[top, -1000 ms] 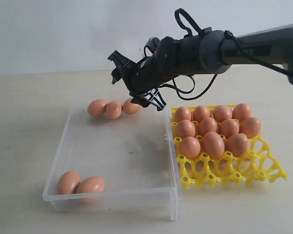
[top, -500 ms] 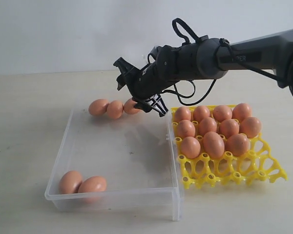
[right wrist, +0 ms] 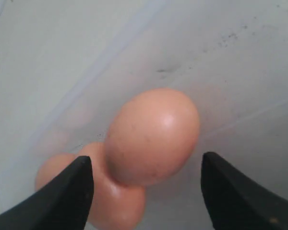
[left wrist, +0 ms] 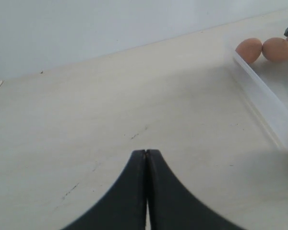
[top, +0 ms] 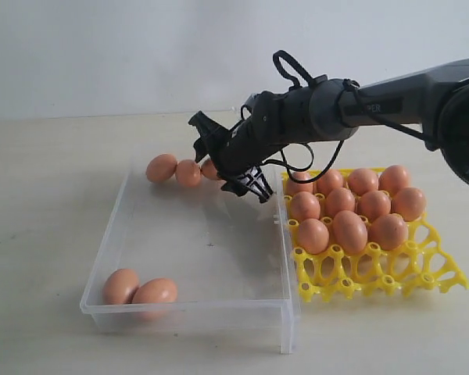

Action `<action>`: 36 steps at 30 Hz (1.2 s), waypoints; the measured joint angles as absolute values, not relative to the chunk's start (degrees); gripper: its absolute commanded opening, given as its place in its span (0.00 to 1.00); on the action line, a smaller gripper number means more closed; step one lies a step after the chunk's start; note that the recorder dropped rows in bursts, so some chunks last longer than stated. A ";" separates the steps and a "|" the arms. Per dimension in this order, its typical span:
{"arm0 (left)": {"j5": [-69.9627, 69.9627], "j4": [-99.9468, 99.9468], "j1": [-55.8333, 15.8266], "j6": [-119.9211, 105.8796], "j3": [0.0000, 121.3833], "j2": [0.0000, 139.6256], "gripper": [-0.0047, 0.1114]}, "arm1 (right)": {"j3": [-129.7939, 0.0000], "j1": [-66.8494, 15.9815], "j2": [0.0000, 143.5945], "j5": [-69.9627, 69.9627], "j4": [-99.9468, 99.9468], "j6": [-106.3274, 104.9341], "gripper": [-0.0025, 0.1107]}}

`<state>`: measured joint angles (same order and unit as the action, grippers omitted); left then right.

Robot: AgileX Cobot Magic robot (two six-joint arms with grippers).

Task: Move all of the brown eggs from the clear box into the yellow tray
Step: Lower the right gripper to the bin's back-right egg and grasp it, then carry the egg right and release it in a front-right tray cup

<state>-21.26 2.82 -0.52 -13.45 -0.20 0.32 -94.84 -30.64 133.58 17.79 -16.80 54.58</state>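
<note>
Three brown eggs (top: 161, 167) lie in a row at the far corner of the clear box (top: 187, 306). Two more eggs (top: 121, 286) rest at its near left corner. My right gripper (top: 229, 158) hangs open just above the far row, over the rightmost egg (right wrist: 153, 136), which lies between the spread fingers and is not touched. The yellow tray (top: 375, 273) stands right of the box with several eggs (top: 350, 231) in its cups. My left gripper (left wrist: 146, 152) is shut and empty over bare table, left of the box wall (left wrist: 266, 103).
The right arm (top: 375, 101) and its cable loop reach in from the right, above the tray's back rows. The tray's front cups are bare. A pale wall stands behind the table.
The right gripper has come down and closer to the far row of eggs, jaws still wide. The eggs in the box have shifted a little to the right along with it.
</note>
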 measured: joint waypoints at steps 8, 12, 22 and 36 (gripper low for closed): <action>-21.26 2.82 -0.52 -13.45 -0.20 0.32 0.04 | -94.84 -30.51 133.92 15.11 -16.60 54.58 0.50; -21.26 2.82 -0.52 -13.45 -0.20 0.32 0.04 | -94.84 -30.51 134.07 14.39 -16.49 56.31 0.30; -21.26 2.82 -0.52 -13.45 -0.20 0.32 0.04 | -94.84 -30.51 134.07 13.21 -16.05 52.63 0.02; -21.26 2.82 -0.52 -13.45 -0.20 0.32 0.04 | -72.12 -31.37 107.92 8.25 -2.09 27.04 0.02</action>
